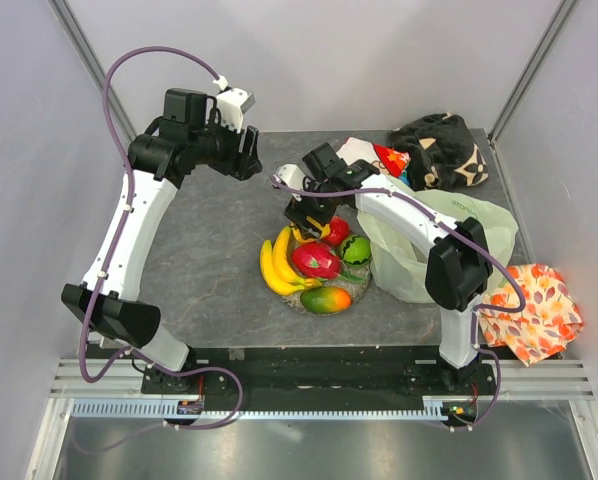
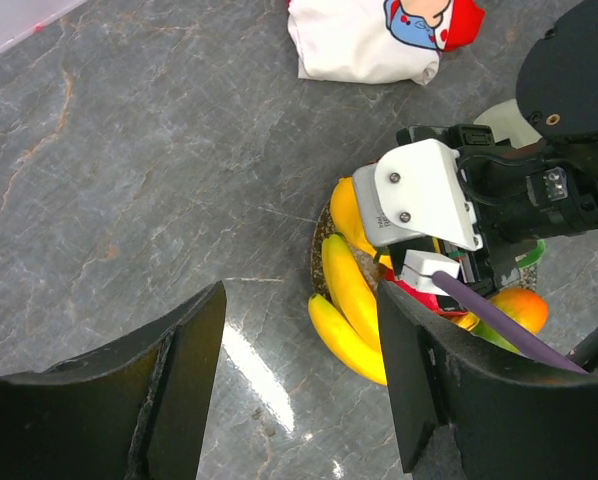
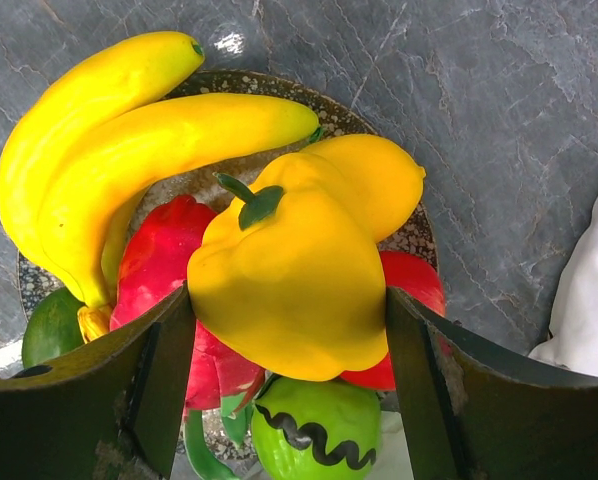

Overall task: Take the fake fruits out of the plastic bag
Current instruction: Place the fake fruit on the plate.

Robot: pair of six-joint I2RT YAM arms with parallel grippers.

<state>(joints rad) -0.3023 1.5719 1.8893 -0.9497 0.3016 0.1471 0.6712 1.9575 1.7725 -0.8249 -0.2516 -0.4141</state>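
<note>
My right gripper hangs over the round dish, shut on the yellow pepper, one finger on each side of it. Under it lie the bananas, the pink dragon fruit, the red apple and the small green watermelon. The top view also shows the mango at the dish's near edge. The pale green plastic bag lies crumpled to the right of the dish, under the right arm. My left gripper is open and empty, raised to the far left of the dish.
A white cartoon-printed cloth and a black and beige cloth lie at the back. An orange leaf-patterned cloth lies at the near right. In the left wrist view the right gripper's body covers part of the dish.
</note>
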